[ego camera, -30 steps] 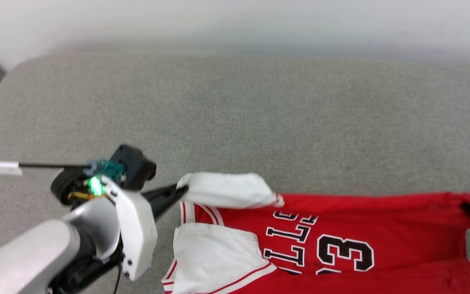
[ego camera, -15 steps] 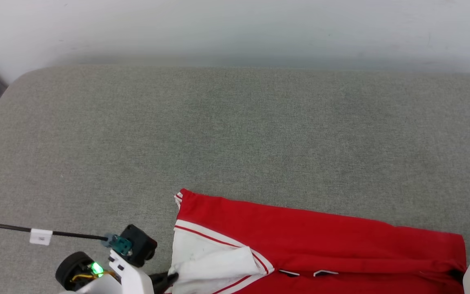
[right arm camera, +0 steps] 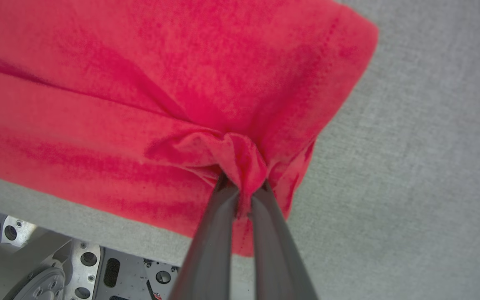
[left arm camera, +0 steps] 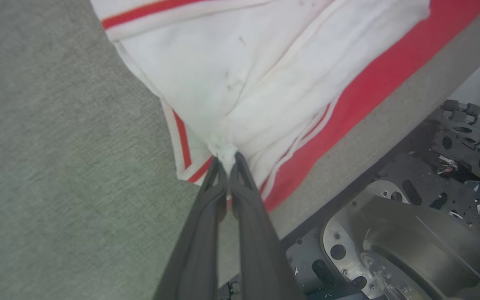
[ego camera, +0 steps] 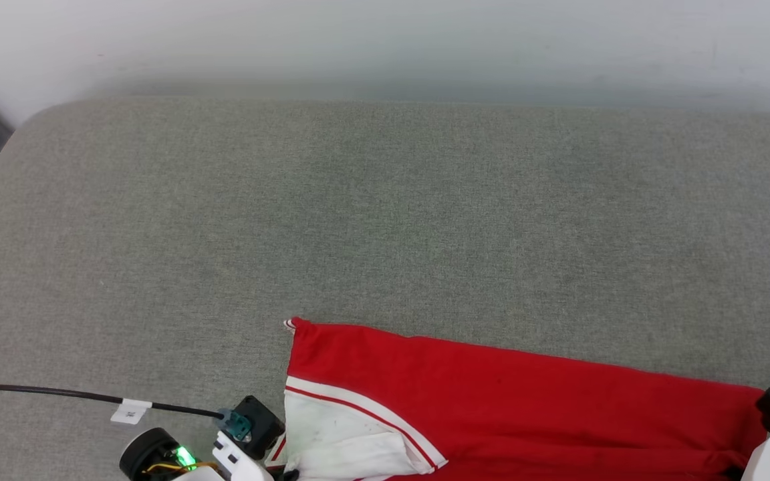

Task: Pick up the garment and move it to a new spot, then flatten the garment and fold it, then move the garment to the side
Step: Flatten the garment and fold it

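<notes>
Grey woven cushion (ego camera: 385,200) runs back to a pale wall (ego camera: 385,40); garment (ego camera: 505,394) lies on the cushion close to its near edge, plain red side up, stretched between the two pincers. Left pincer (left arm camera: 226,160) clenched on a bunched bit of the white sleeve (left arm camera: 240,71), fingers pressed together with cloth pinched at the tips; red-white striped trim (left arm camera: 183,143) sits just left of those tips in the left wrist view, and white cloth fans out beyond them, with a red band of the body to their right. Right pincer (right arm camera: 243,187) clenched on a puckered fold of red cloth at the garment's opposite end; creases radiate away from its tips, and a rounded red corner lies beyond and to the right of them in the right wrist view. Bare cushion shows to the right of the right pincer and to the left of the left pincer; metal robot base (left arm camera: 390,250) sits behind the left pincer's fingers, past the cushion edge. Black cable (ego camera: 57,394) with a white tag (ego camera: 131,412) leads off leftward from the left wrist, where a green light (ego camera: 184,457) is lit.
</notes>
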Tool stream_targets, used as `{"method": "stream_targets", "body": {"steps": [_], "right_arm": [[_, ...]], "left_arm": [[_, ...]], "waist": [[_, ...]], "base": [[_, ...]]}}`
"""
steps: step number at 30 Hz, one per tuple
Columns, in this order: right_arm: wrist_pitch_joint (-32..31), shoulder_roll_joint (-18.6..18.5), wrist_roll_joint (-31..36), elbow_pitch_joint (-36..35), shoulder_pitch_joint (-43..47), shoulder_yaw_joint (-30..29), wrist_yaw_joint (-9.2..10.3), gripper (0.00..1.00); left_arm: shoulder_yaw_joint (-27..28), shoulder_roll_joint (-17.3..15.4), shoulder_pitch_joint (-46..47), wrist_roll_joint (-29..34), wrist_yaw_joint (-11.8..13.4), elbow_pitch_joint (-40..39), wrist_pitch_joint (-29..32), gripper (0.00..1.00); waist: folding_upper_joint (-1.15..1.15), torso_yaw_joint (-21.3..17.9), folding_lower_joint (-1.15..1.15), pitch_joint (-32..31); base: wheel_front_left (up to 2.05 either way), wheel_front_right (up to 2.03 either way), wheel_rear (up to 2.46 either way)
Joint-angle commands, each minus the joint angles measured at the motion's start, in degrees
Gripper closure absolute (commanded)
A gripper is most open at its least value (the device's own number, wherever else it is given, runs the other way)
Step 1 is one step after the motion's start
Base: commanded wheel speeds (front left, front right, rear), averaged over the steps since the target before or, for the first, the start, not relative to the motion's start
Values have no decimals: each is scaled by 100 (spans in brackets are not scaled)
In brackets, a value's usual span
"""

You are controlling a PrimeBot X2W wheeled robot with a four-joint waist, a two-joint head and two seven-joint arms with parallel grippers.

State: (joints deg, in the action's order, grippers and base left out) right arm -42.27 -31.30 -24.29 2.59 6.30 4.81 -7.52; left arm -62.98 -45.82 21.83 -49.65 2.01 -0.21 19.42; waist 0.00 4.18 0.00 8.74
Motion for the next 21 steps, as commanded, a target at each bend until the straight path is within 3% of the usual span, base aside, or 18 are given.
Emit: {"method": "stream_targets", "body": {"steps": [1, 2, 3, 8, 12, 13, 19, 21], "right_arm": [[60, 1, -32, 85, -31, 65, 5, 76], [158, 27, -37, 117, -69, 16, 5, 15], [252, 80, -38, 145, -121, -50, 8, 0], [362, 111, -248, 93, -152, -71, 6, 0], [394, 29, -403, -179, -152, -162, 5, 0], [317, 79, -511, -327, -147, -336, 6, 0], [30, 404, -639, -790, -44, -977, 6, 0], [-162, 794, -574, -1044, 27, -1465, 6, 0]], "left_arm": [[-26, 68, 30, 5, -37, 63, -50, 55], [-23, 107, 25, 18, -39, 96, -104, 0], [-7, 133, 9, 31, -16, 146, -170, 0], [104, 237, -117, 26, 51, 250, -567, 0], [419, 283, -225, -80, 161, 115, -1225, 0], [620, 290, -318, -105, 288, 56, -1643, 0], [1149, 329, -519, -111, 681, -48, -2673, 0], [1458, 408, -684, -73, 896, -100, -3229, 0]], "waist": [[0, -12, 0, -28], [0, -22, 0, -51], [0, -35, 0, -79], [0, -72, 0, -346], [0, -107, 0, -635], [0, -117, 0, -740], [0, -78, 0, -867], [0, -36, 0, -884]], "base": [[0, 0, 0], [0, 0, 0], [0, 0, 0], [0, 0, 0], [0, 0, 0], [0, 0, 0], [0, 0, 0], [0, 0, 0]]}}
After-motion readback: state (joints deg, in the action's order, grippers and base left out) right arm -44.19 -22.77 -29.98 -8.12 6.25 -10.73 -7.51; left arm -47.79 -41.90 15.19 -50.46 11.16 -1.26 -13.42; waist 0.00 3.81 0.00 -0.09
